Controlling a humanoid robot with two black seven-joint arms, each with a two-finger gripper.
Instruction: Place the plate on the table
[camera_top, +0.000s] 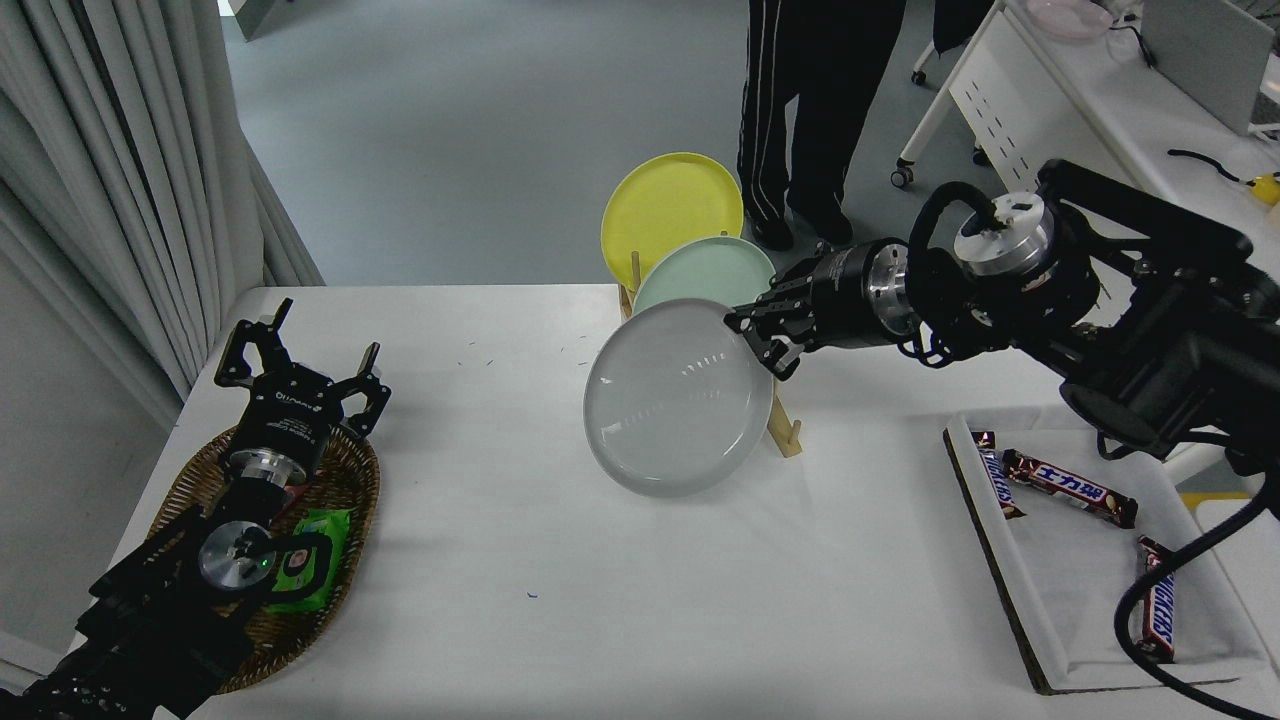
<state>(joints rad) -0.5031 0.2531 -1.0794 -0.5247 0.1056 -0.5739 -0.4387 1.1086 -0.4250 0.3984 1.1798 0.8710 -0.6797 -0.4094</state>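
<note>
Head view. The right gripper (752, 340) reaches in from the right edge and points toward the picture's left; its fingers are clamped on the upper right rim of the light grey plate (676, 400). The plate extends from the gripper down and to the left. It is round, so it has no long axis; it is tilted, its concave face turned up and toward the camera, the gripped edge highest and the opposite edge lowest. Whether that low edge touches the white table (560, 560) cannot be told from this view.

Just beyond the gripper, up and to its left, the mint green plate (710, 272) stands on edge in the wooden dish rack (785, 432), and the yellow plate (665, 215) stands behind it, farther from the camera. The grey plate covers most of the rack; only the rack's far left end shows, and its near right end, just below the gripper.

Well to the right of the gripper and nearer the camera, a white tray (1010, 590) holds three chocolate bars (1068, 487). Far to the gripper's left, the left gripper (300, 375) is parked at the lower left with its fingers spread apart, over a wicker basket (340, 480) containing a green packet (305, 560).

Beyond the table's far edge, above the gripper, a person's legs in dark trousers (800, 100) stand on the grey floor. A white perforated-sided desk (1030, 110) occupies the upper right.
</note>
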